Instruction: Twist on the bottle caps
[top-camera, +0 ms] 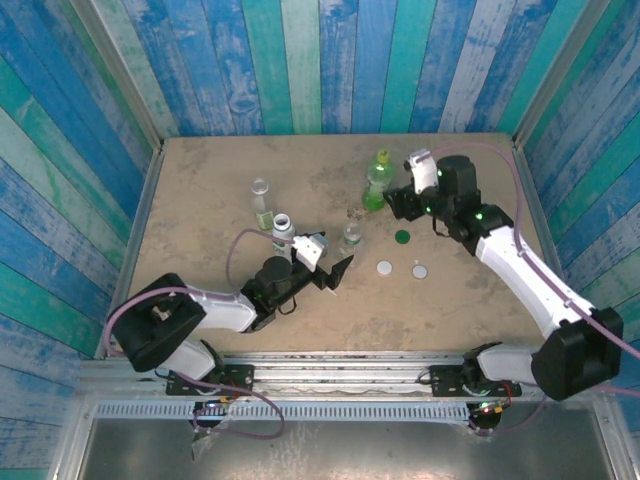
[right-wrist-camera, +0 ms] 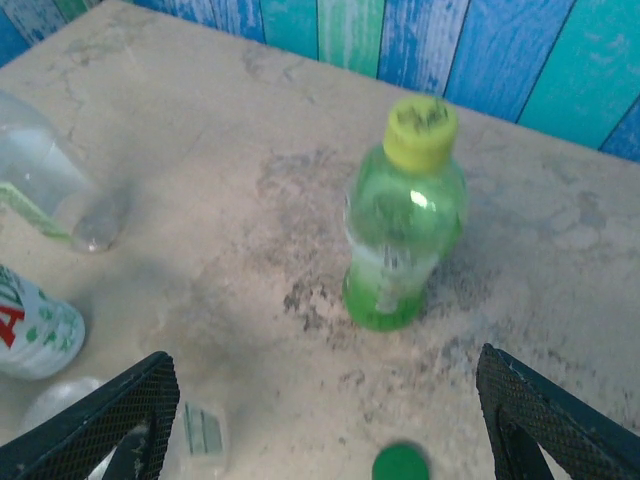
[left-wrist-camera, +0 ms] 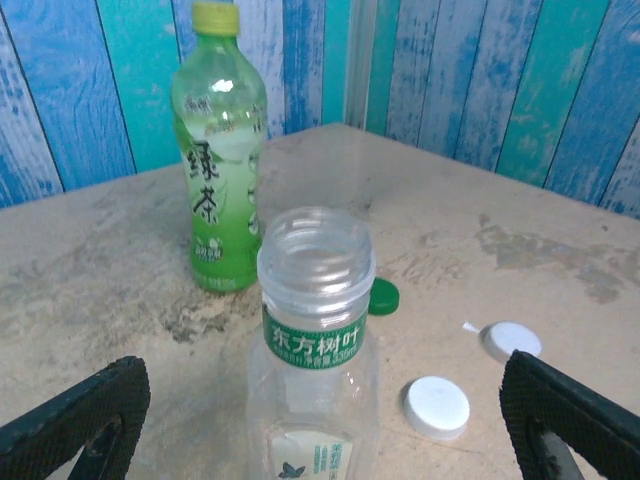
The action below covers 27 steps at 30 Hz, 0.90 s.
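At upper right, the green bottle (top-camera: 377,185) stood capped, right pincer (top-camera: 398,203) wide and empty beside it; left pincer (top-camera: 333,262) gaped at an open clear bottle (top-camera: 352,236), which probably needed a white cap (top-camera: 384,267) next.

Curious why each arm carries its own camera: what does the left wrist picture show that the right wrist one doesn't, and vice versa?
Left wrist, not right wrist: two white caps.
Right wrist, not left wrist: the white-labelled bottle with red and green print, and a clear bottle at the left edge.
Both: the green bottle wearing its yellow-green cap, and the loose dark green cap. The uncapped clear bottle nearest the left camera may be the right view's lower-left blur.
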Each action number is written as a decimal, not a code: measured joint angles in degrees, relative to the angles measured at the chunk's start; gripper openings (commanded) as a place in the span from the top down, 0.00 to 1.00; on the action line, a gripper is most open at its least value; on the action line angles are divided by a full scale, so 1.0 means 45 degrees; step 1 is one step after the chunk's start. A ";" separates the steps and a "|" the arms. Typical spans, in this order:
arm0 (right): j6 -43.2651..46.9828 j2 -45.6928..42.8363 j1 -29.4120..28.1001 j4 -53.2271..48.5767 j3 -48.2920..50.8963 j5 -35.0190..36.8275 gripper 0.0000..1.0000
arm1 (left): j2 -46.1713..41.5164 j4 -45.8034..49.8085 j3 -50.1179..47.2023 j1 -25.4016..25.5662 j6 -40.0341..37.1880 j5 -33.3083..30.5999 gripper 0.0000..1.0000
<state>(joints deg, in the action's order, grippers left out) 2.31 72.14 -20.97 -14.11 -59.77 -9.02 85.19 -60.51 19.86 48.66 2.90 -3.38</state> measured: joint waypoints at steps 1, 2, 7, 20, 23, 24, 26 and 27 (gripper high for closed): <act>-0.0024 -0.0257 0.0000 -0.0005 0.0287 0.0024 0.20 | 0.0364 -0.0160 0.0112 0.0024 0.0097 -0.0073 0.06; -0.0039 -0.0505 0.0000 -0.0005 0.0534 0.0044 0.20 | 0.0733 -0.0296 0.0228 0.0049 0.0141 -0.0131 0.06; -0.0087 -0.1073 0.0000 0.0010 0.1049 0.0053 0.20 | 0.2443 -0.1413 0.0695 0.0117 0.0369 -0.0238 0.05; -0.0141 -0.1083 0.0000 0.0039 0.1146 -0.0010 0.20 | 0.6212 -0.5221 0.1107 0.0121 0.0549 -0.0952 0.06; -0.0136 -0.1083 0.0000 0.0029 0.1224 -0.0005 0.20 | 0.6411 -0.5542 0.1409 0.0121 0.0554 -0.0971 0.09; -0.0136 -0.1083 0.0000 0.0044 0.1239 -0.0005 0.20 | 0.6431 -0.5600 0.1496 0.0121 0.0549 -0.0981 0.09; -0.0136 -0.1083 0.0000 0.0053 0.1292 -0.0005 0.20 | 0.6494 -0.5678 0.1715 0.0121 0.0539 -0.0991 0.12; -0.0136 -0.1083 0.0000 0.0053 0.1321 -0.0005 0.20 | 0.6533 -0.5712 0.1783 0.0121 0.0505 -0.0986 0.14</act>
<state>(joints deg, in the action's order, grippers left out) 1.69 67.26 -20.97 -13.87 -53.82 -9.04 114.59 -86.21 27.88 49.21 5.17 -7.81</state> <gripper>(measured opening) 0.800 0.887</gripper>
